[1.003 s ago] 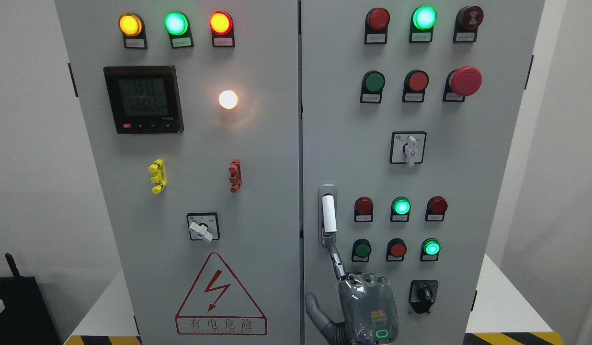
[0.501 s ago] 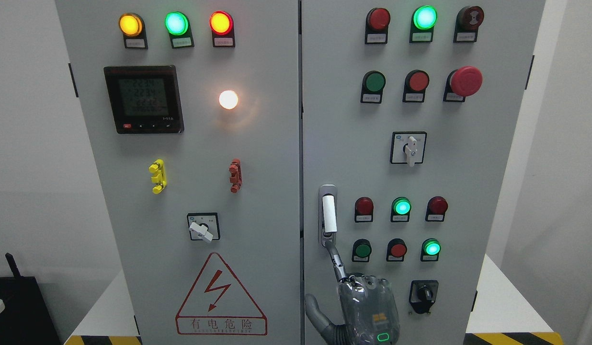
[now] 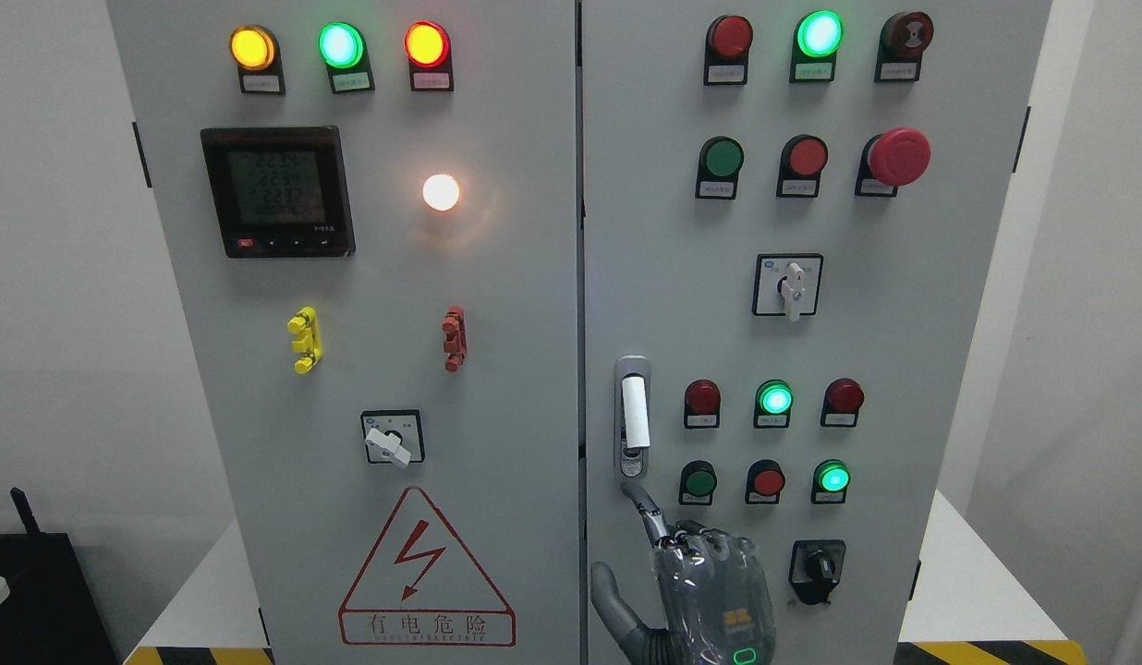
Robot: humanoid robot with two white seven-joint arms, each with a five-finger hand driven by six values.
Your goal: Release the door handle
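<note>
Looking done: my right hand (image 3: pixel 710 582) sits just below the white-and-chrome door handle (image 3: pixel 634 416), index finger out, gripping nothing. Only pulling clear seems left.

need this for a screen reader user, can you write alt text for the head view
A robot hand sits just below the door handle of a grey electrical cabinet, one finger pointing up at it without touching. The two closed doors carry lit indicator lamps, push buttons, a red emergency stop button, a digital meter and a high-voltage warning triangle.
</note>
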